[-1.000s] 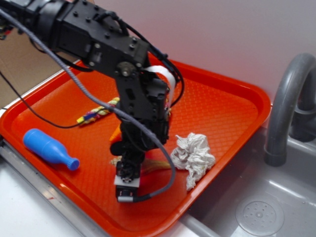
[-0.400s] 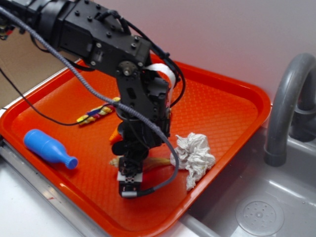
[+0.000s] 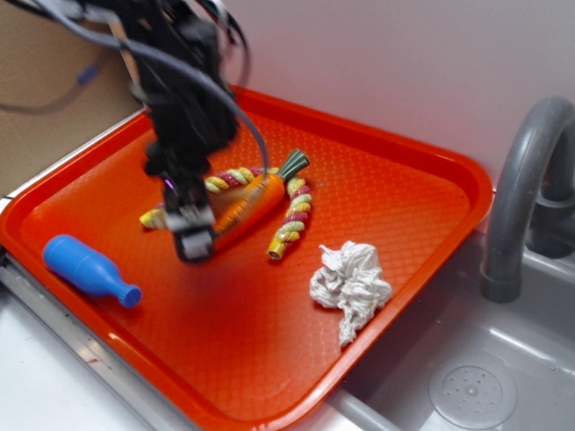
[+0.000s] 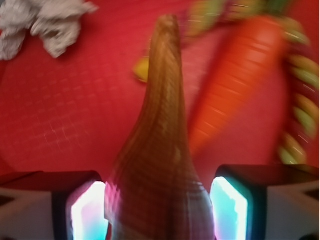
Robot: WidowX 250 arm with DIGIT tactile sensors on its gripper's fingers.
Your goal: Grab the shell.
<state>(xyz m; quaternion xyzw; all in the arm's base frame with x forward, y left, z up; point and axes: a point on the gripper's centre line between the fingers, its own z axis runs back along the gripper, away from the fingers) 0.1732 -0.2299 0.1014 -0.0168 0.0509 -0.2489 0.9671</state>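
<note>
Your gripper point(image 4: 159, 210) is clamped on the shell point(image 4: 160, 150): in the wrist view the two pads point(image 4: 86, 212) sit close against its wide brown-striped body on either side, and its long pointed tail runs up and away from you over the red tray point(image 4: 65, 115). The shell's fat end is cut off by the bottom of that picture, so you cannot see its spire.

In the exterior view the gripper point(image 3: 193, 235) is smeared by motion blur above the left half of the tray point(image 3: 395, 193), and you cannot make the shell out there; it is probably hidden behind the dark fingers. You also cannot tell from that view how high the gripper hangs over the tray floor.

Just beside the gripper lies the orange carrot point(image 3: 254, 199) with its green top, ringed by a striped rope point(image 3: 289, 224) whose left part the arm partly covers. The blue bottle point(image 3: 88, 268) lies near the tray's left edge, and the crumpled cloth point(image 3: 350, 283) rests well apart to the right. The grey faucet point(image 3: 521, 180) is cropped at the right edge.
</note>
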